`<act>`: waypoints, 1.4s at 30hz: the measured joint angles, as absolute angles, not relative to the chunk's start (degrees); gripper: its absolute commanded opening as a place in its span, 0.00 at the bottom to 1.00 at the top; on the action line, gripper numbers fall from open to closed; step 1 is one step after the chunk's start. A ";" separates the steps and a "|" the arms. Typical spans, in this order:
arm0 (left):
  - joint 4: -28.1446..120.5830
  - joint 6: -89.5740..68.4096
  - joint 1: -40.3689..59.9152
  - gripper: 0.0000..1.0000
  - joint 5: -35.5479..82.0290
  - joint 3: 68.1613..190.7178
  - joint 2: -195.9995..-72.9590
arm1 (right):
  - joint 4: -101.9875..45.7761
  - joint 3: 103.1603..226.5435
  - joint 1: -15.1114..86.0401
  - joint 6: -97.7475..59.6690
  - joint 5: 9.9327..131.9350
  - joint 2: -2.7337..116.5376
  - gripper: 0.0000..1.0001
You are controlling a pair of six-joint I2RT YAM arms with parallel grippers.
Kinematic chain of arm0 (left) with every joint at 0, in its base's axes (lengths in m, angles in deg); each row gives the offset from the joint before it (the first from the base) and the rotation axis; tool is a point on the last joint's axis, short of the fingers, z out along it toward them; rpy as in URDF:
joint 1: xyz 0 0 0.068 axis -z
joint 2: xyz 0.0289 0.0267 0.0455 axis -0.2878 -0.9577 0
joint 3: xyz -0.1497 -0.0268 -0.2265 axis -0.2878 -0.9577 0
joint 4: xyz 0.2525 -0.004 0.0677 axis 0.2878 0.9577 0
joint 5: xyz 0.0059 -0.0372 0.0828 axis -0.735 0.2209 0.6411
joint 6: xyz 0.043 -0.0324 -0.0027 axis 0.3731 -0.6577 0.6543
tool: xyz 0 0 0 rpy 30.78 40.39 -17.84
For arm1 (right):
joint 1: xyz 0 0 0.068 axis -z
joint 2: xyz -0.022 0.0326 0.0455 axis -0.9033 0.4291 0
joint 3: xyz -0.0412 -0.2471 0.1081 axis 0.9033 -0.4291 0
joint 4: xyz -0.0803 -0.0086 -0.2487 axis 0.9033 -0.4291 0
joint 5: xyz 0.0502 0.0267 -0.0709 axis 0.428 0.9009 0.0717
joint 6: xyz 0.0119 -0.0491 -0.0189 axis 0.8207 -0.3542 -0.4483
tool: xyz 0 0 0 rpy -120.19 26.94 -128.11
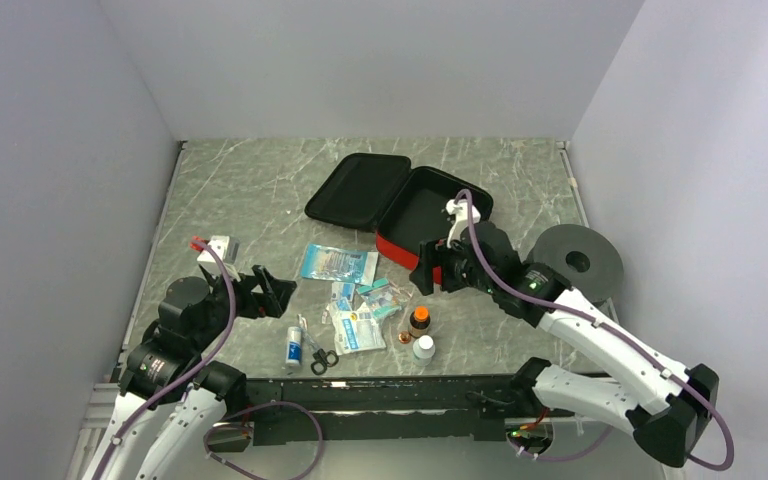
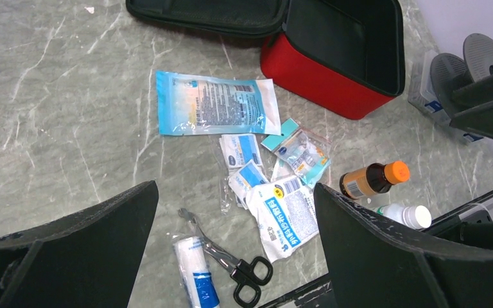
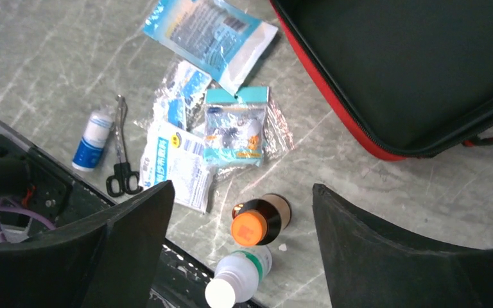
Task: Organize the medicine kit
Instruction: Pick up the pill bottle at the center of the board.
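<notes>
The right gripper (image 3: pixel 242 189) hangs spread wide, holding nothing, with an orange-capped bottle (image 3: pixel 257 221) on the table beneath its gap. The medicine kit (image 3: pixel 411 64) lies open just ahead of it. The left gripper (image 2: pixel 236 187) gapes empty too, the kit farther ahead.
</notes>
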State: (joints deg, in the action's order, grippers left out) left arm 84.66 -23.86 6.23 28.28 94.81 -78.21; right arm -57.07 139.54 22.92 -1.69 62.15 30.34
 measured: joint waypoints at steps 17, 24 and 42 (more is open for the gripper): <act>86.02 -24.24 6.23 0.99 29.46 94.81 -79.19 | -69.01 142.08 11.16 4.76 51.48 36.42 0.62; 86.06 -24.24 6.23 0.99 29.46 94.81 -79.21 | -69.68 142.08 8.10 6.94 49.75 40.40 0.61; 86.12 -24.37 6.23 0.99 29.46 94.81 -79.21 | -70.49 140.09 5.81 9.81 47.28 43.59 0.54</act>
